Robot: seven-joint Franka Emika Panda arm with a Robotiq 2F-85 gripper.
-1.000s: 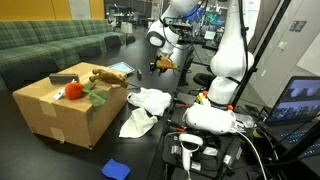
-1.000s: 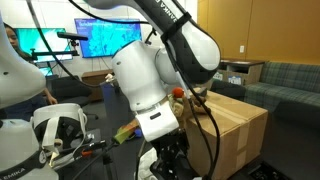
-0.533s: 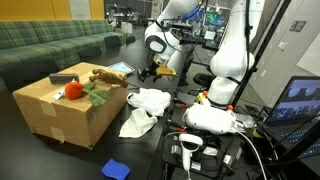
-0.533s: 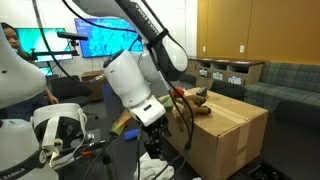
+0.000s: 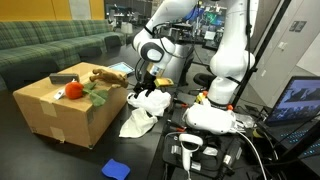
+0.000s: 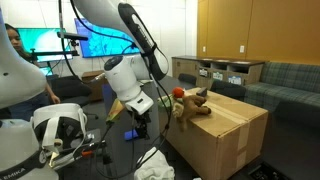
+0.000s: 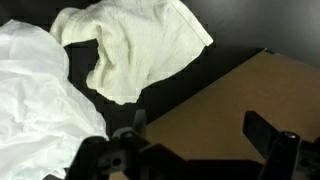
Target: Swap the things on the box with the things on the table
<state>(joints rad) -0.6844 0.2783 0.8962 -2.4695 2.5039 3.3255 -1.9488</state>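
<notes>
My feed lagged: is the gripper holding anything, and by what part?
Nothing held. The gripper has its fingers apart, empty, above the white cloths beside the box.

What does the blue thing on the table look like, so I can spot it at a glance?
Find the big cardboard box on the black table. Just off the box's near corner, toward the camera in an exterior view, a small blue piece lies flat on the tabletop. It is the only blue item there; the cloths beside the box are white and crumpled.
</notes>
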